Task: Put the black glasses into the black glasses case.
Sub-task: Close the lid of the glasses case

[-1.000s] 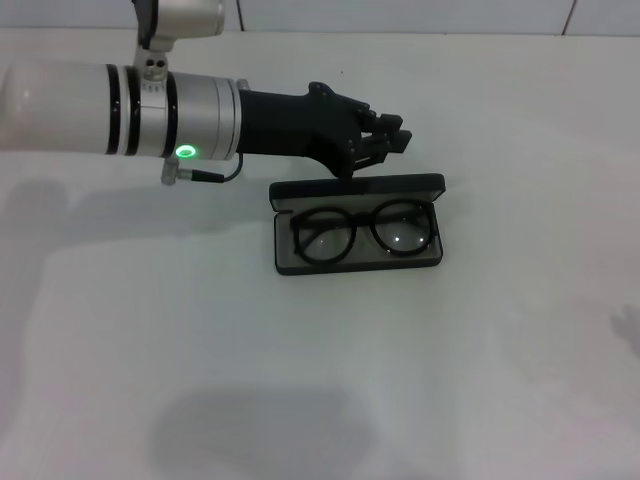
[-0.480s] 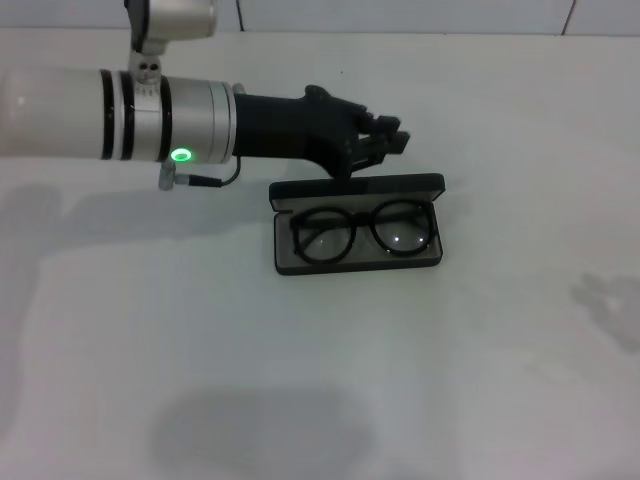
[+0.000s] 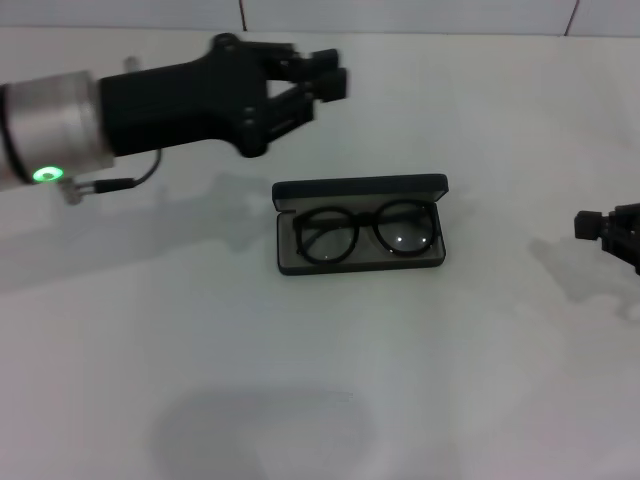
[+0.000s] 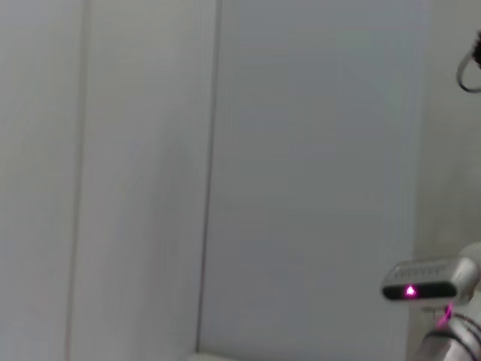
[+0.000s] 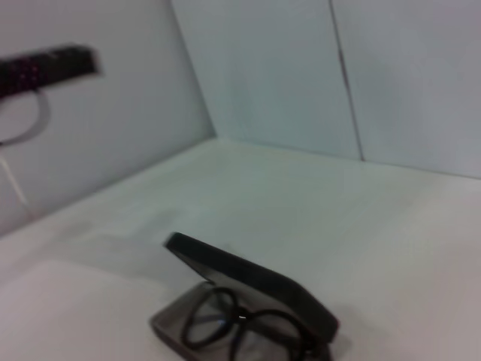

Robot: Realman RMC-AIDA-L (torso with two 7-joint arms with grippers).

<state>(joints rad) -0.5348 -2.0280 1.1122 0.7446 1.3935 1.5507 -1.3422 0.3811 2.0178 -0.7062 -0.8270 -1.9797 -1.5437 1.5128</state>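
Observation:
The black glasses case (image 3: 360,189) lies open in the middle of the white table, its lid standing up at the back. The black glasses (image 3: 366,224) lie inside on the grey lining, lenses facing up. My left gripper (image 3: 330,75) hovers up and to the back left of the case, well apart from it, part open and holding nothing. At the right edge, level with the case, my right gripper (image 3: 590,227) just comes into view. The right wrist view shows the case (image 5: 255,282) from the side with the glasses (image 5: 240,320) inside.
White table (image 3: 320,380) all round the case, with a tiled white wall behind it. The left wrist view shows only wall panels and a robot part with a pink light (image 4: 409,291).
My left gripper has pulled away from just behind the case lid, moving up and to the left. The right gripper has come into view at the right edge. Case and glasses have not moved.

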